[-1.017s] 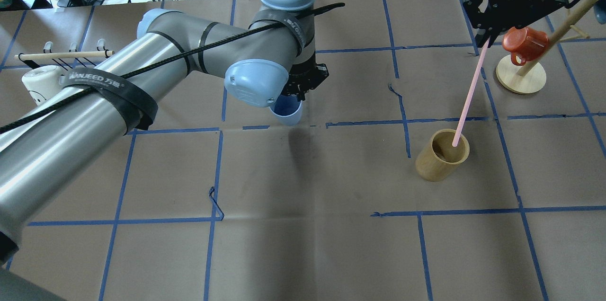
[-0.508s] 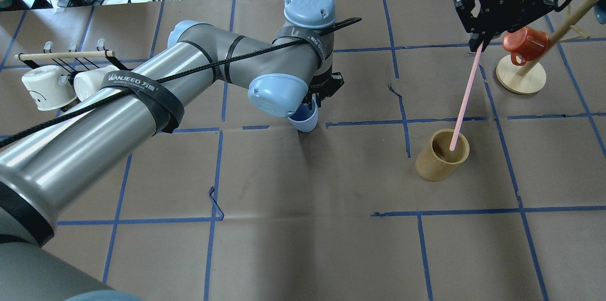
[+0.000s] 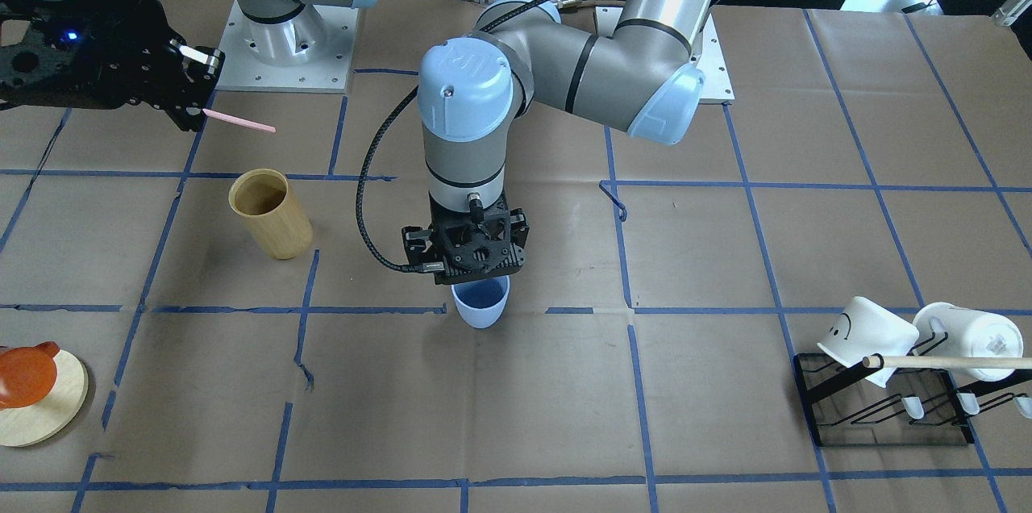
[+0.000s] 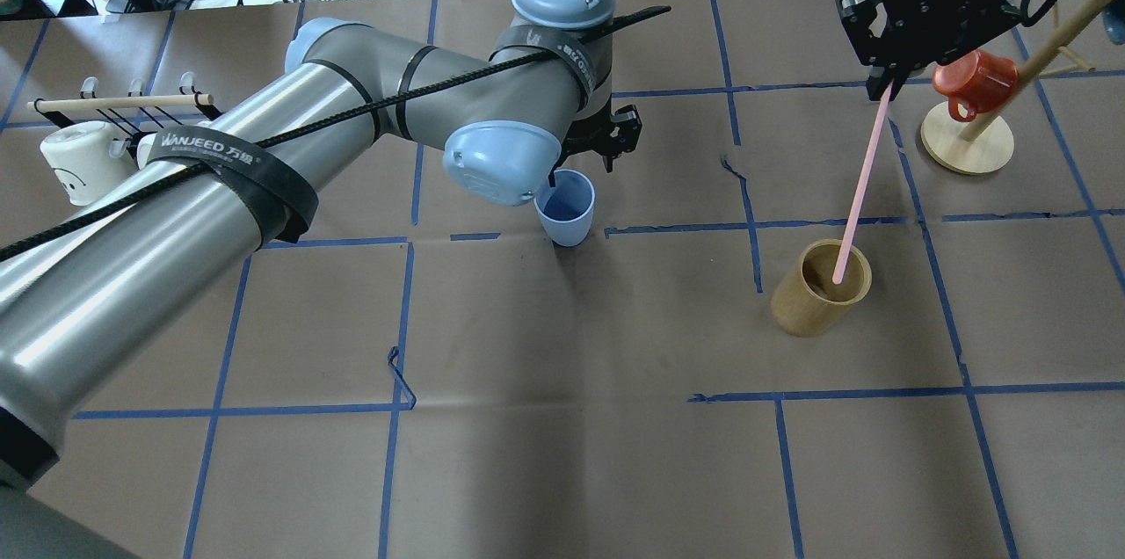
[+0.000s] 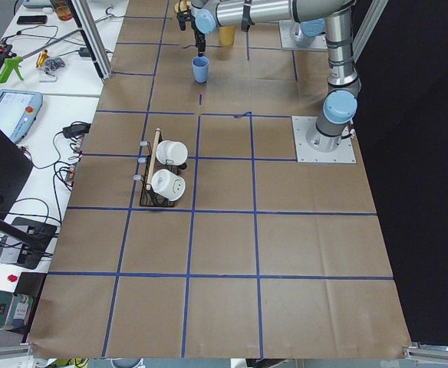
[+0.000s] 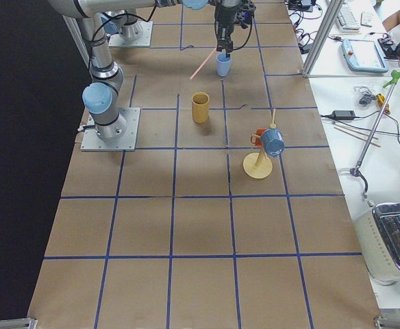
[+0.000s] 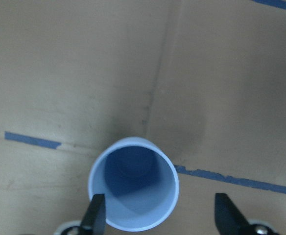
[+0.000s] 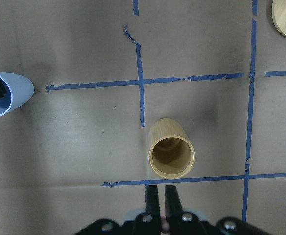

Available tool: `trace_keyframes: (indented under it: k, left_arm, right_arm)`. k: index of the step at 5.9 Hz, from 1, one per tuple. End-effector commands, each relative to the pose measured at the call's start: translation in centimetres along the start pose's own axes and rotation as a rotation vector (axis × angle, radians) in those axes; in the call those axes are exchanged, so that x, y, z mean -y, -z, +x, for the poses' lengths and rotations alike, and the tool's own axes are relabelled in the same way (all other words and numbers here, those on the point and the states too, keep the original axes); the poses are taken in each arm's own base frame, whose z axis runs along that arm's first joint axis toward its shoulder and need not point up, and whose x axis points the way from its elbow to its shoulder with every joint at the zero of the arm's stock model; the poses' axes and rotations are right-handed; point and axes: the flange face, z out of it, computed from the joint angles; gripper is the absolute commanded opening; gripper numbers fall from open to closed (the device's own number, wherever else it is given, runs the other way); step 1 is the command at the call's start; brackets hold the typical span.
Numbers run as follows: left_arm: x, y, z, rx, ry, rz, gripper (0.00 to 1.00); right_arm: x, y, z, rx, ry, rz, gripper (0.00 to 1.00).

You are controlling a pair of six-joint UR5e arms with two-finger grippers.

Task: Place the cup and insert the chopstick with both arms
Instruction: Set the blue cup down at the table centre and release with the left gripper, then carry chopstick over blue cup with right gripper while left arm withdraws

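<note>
2 views disagree on the chopstick (image 4: 860, 190). Overhead, its tip seems inside the tan wooden cylinder (image 4: 804, 313). From the front I see it jutting from the right gripper (image 8: 161, 193), which is clamped on it, clear of that cylinder. My left wrist camera shows the left gripper (image 7: 160, 210) spread wide over the cup (image 7: 133, 183), which stands upright on the table (image 4: 615, 453) beside a blue tape line (image 7: 231, 178).

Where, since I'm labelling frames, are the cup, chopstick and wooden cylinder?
cup (image 4: 565, 207), overhead exterior view, blue inside.
chopstick (image 4: 860, 190), overhead exterior view, mid-shaft.
wooden cylinder (image 4: 804, 313), overhead exterior view, outer wall.
</note>
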Motion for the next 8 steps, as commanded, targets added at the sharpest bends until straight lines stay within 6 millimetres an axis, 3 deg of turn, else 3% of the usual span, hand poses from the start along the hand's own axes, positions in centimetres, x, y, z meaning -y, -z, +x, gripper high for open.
trace_keyframes:
  k: [1,2,3,4,6,8]
  left_arm:
    - [1.4,8.1,-6.0,0.007,-0.151,-0.001,0.98]
    - [1.8,13.2,-11.4,0.019,-0.211,-0.015,0.98]
    - [1.2,17.2,-15.5,0.019,-0.264,-0.004,0.98]
    - [0.5,19.7,-18.6,0.026,-0.257,-0.010,0.98]
    - [-0.1,19.6,-20.5,0.032,-0.243,-0.022,0.98]
    - [-0.3,19.7,-21.1,0.032,-0.239,-0.028,0.98]
  right_arm:
    - [0.5,0.2,-1.2,0.006,0.000,0.011,0.06]
    - [2.1,0.4,-3.0,0.012,-0.021,0.019,0.06]
    - [4.4,1.1,-6.2,0.012,-0.034,0.040,0.06]
    - [6.4,1.1,-10.2,0.013,-0.064,0.053,0.06]
    - [8.1,-0.6,-19.5,0.038,-0.130,0.055,0.06]
    - [8.0,-3.5,-27.2,0.063,-0.183,0.092,0.06]
